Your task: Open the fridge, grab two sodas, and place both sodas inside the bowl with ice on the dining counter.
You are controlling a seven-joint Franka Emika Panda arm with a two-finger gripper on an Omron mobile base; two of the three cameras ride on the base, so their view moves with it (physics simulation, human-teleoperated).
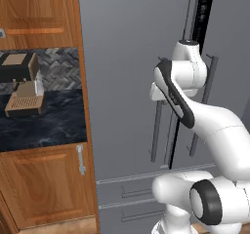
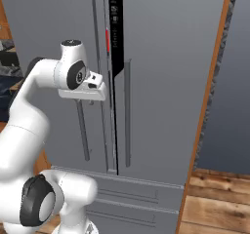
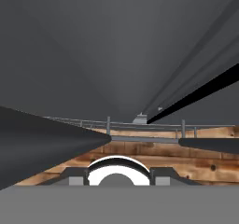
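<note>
Standing at mid-frame, the fridge (image 2: 161, 82) is seen closed, the gripper (image 2: 90, 100) pressed against its left handle (image 2: 83, 130); finger state cannot be told.

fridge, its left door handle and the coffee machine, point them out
fridge (image 2: 166, 82): right base view, bare face of the right door
left door handle (image 1: 156, 133): left base view, lower stretch of the bar
coffee machine (image 1: 22, 84): left base view, front of its body
</note>
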